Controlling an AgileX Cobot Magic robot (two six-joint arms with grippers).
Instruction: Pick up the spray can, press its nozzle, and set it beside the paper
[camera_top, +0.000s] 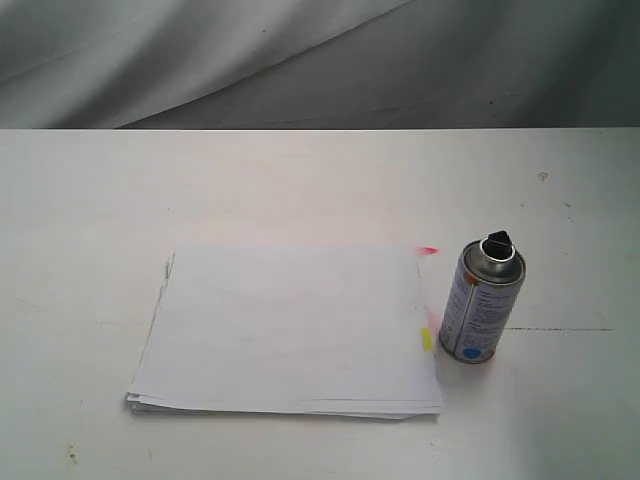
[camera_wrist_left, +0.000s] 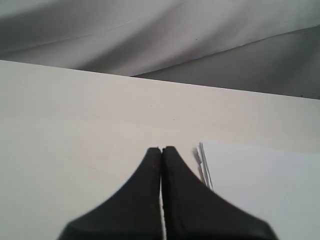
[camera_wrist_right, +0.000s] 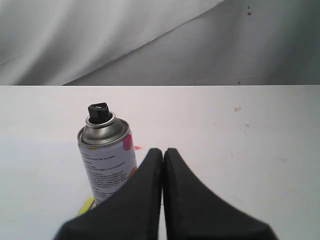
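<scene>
The spray can stands upright on the white table, just right of the paper. Its black nozzle tops the silver shoulder. The paper stack lies flat with a yellow tab at its right edge and a pink-red smudge by its far right corner. In the right wrist view the spray can and nozzle stand beside my right gripper, which is shut and empty. My left gripper is shut and empty, well short of the paper. Neither gripper shows in the exterior view.
The white table ends at a far edge against a grey draped cloth. A thin dark line and small specks mark the table right of the can.
</scene>
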